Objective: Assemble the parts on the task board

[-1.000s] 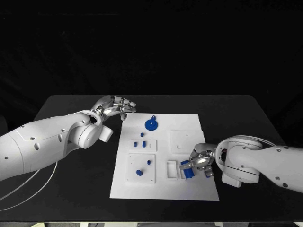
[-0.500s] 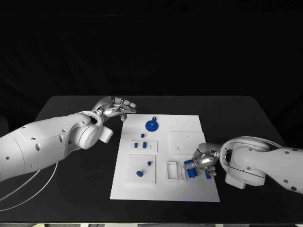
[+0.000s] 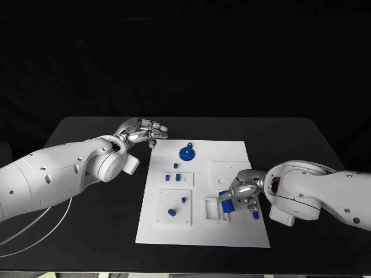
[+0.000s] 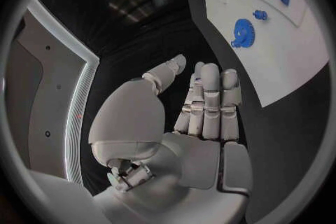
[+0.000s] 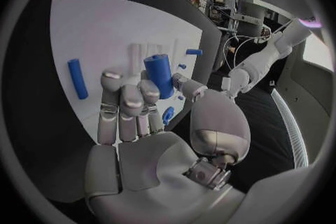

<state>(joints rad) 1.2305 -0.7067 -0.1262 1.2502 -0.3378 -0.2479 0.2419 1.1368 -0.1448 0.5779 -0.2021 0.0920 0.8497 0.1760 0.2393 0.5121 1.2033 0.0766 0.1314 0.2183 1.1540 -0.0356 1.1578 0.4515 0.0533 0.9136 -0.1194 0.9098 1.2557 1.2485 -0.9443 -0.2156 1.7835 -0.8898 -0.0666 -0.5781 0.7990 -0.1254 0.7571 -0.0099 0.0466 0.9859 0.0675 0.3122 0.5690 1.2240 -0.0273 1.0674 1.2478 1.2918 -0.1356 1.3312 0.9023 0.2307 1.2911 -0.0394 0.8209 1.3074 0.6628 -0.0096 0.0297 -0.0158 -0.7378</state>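
The white task board (image 3: pixel 236 153) lies mid-table. My right hand (image 3: pixel 242 193) hovers over its near right part and pinches a blue cylinder (image 3: pixel 225 204) between thumb and fingers, just above a white slotted holder (image 3: pixel 210 207). The right wrist view shows the same cylinder (image 5: pixel 159 75) upright at the fingertips, with a loose blue peg (image 5: pixel 78 78) lying on the board beyond. My left hand (image 3: pixel 140 131) floats over the black table off the board's far left corner, holding nothing, its fingers (image 4: pixel 210 98) lying side by side.
A blue gear-like disc (image 3: pixel 185 153) sits at the far end of the board, also in the left wrist view (image 4: pixel 243 32). Small blue blocks (image 3: pixel 174 175) and two blue pegs (image 3: pixel 177 206) stand in the left-hand plates. Black table surrounds the board.
My right hand has turned and shifted a little left with the blue cylinder, bringing it closer to the slotted holder. The left arm has stayed still.
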